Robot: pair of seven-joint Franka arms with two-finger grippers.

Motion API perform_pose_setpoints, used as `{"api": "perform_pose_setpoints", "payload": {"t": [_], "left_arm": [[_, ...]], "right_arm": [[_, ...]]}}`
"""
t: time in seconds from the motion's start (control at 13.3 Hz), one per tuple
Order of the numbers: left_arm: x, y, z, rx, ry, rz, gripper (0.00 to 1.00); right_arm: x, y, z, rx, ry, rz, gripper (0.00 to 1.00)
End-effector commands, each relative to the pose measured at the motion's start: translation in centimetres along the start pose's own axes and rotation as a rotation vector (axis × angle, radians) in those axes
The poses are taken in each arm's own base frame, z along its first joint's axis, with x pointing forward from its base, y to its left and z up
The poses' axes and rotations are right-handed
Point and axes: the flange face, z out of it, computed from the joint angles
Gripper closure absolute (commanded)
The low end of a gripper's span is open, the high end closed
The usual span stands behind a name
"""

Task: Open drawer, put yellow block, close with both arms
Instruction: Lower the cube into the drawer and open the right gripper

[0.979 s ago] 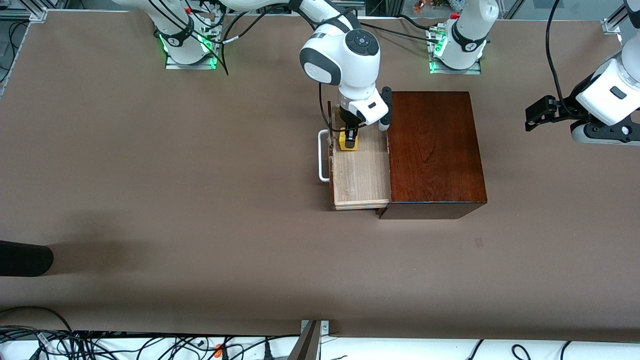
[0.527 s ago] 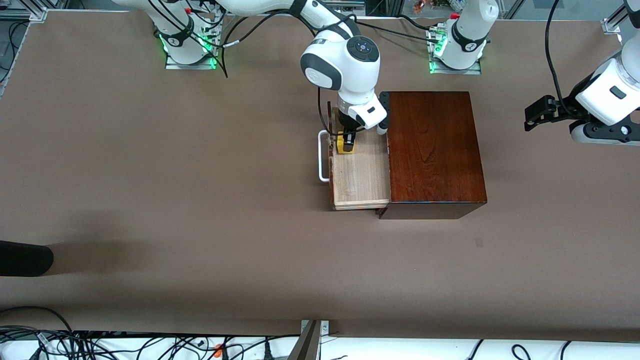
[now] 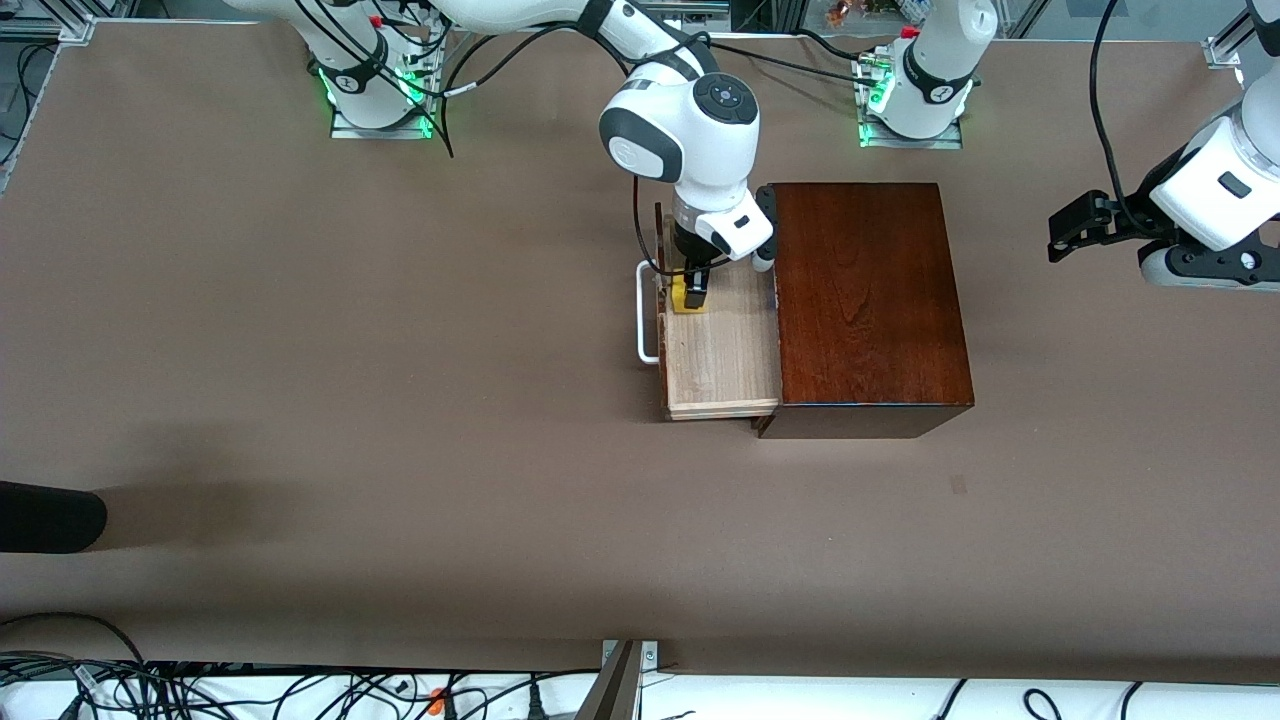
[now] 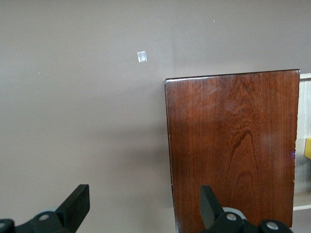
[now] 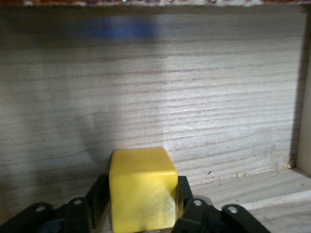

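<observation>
The drawer (image 3: 722,360) is pulled out of the dark wooden box (image 3: 865,300), with its white handle (image 3: 645,312) toward the right arm's end of the table. My right gripper (image 3: 696,284) reaches down into the drawer near its front panel. The black fingers (image 5: 97,196) are opening around the yellow block (image 5: 141,187), which sits low over the pale drawer floor (image 5: 170,87). From the front camera the yellow block (image 3: 684,297) peeks out under the hand. My left gripper (image 3: 1068,230) waits open above the table at the left arm's end, and the box (image 4: 233,145) shows in its wrist view.
A black object (image 3: 50,516) lies at the table's edge at the right arm's end. Cables (image 3: 200,690) run along the edge nearest the front camera. Brown tabletop (image 3: 400,400) surrounds the box.
My right gripper has opened a little around the yellow block and shifted slightly toward the drawer front. The left arm has stayed still.
</observation>
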Motion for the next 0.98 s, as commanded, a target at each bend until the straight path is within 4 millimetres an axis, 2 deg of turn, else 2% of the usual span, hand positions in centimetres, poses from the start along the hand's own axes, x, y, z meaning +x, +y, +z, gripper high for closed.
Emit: {"api": "perform_pose_setpoints", "payload": {"t": [0.0,0.08,0.15,0.23,0.3,0.45,0.53,0.6,0.83,0.9], "left_arm": [[0.4,0.3,-0.6,-0.015,0.003,0.014,0.0],[0.4,0.3,-0.6,-0.015,0.003,0.014,0.0],[0.4,0.5,-0.7,-0.015,0.005,0.017,0.0],[0.4,0.9,-0.7,-0.014,0.005,0.024,0.0],[0.4,1.7,-0.7,-0.014,0.006,0.038,0.0],[0.3,2.6,-1.8,-0.013,0.029,0.053,0.0],[0.3,2.8,-1.9,-0.013,0.031,0.055,0.0],[0.2,3.0,-1.9,-0.013,0.031,0.061,0.0],[-0.1,5.8,-2.9,-0.014,0.052,0.113,0.0],[-0.4,7.9,-3.0,-0.012,0.054,0.147,0.0]], "right_arm": [[0.4,2.4,-5.4,0.005,0.055,0.042,0.0],[0.2,3.1,-7.6,0.034,0.06,0.073,0.0],[-0.3,4.0,-10.9,0.035,0.067,0.095,0.0],[-1.5,5.3,-13.8,0.019,0.075,0.12,0.0],[-3.7,7.4,-16.8,-0.001,0.096,0.157,0.0],[-8.9,12.4,-22.3,-0.051,0.153,0.248,0.0],[-12.3,14.9,-25.0,-0.085,0.167,0.298,0.0],[-15.5,15.8,-28.5,-0.106,0.166,0.321,0.0],[-24.9,18.0,-34.4,-0.08,0.1,0.447,0.0],[-27.5,18.4,-35.7,-0.084,0.073,0.488,0.0]]}}
